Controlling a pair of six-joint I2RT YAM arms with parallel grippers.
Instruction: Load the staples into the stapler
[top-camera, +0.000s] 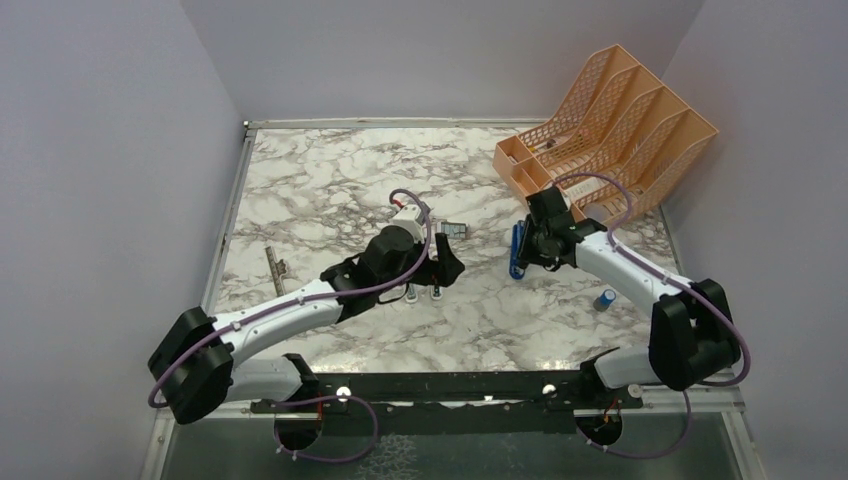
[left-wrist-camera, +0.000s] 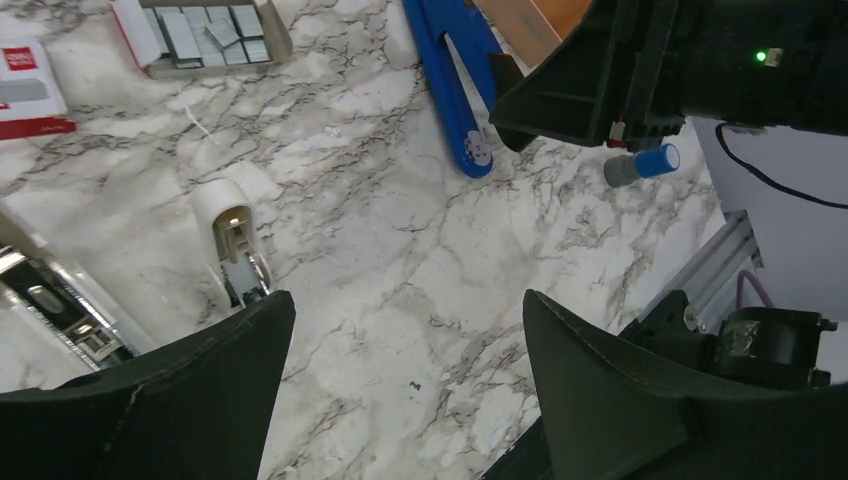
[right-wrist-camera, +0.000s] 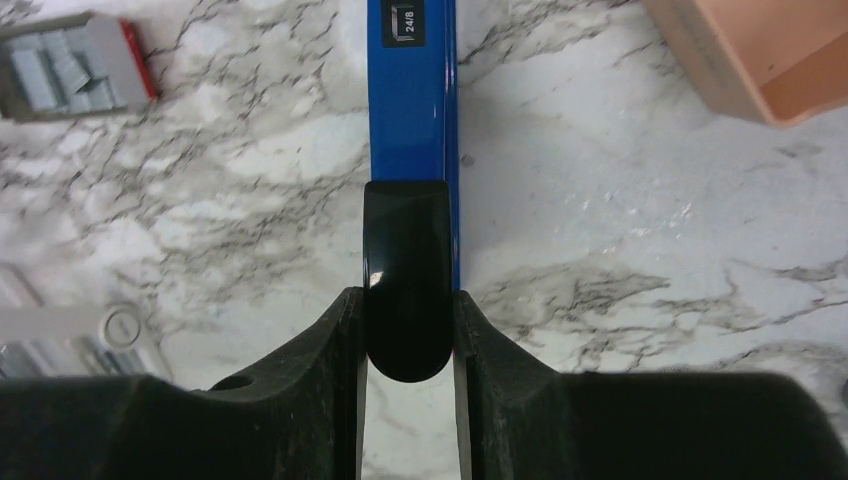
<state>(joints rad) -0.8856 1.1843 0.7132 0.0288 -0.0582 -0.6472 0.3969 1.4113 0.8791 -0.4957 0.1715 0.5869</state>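
Two questions, inspector: where are the staples, and how will they handle?

Inspector: Staples (left-wrist-camera: 180, 35) lie as grey blocks in an open box (left-wrist-camera: 275, 40) about mid-tabletop (top-camera: 330, 180), a little toward the far edge. Judged light, stiff, smooth-sided and brittle at the joints: a hard squeeze or a twist would likely snap a block. Advise a gentle pinch across the long sides, at mid-length, lifted level.

And the stapler?

Inspector: Stapler (left-wrist-camera: 235, 235) is the blue tool right of the box, one end held in the right jaws, and no staples seen in it. Judged light and apt to slide on polished stone, so it needs steadying by its blue body, not its channel.

State of the jaws?

Inspector: Left jaws are spread wide above bare stone left of the stapler, holding nothing. Right jaws are pressed onto the black end of the blue stapler (right-wrist-camera: 410, 90), which is the task's item. Loading is not yet begun.
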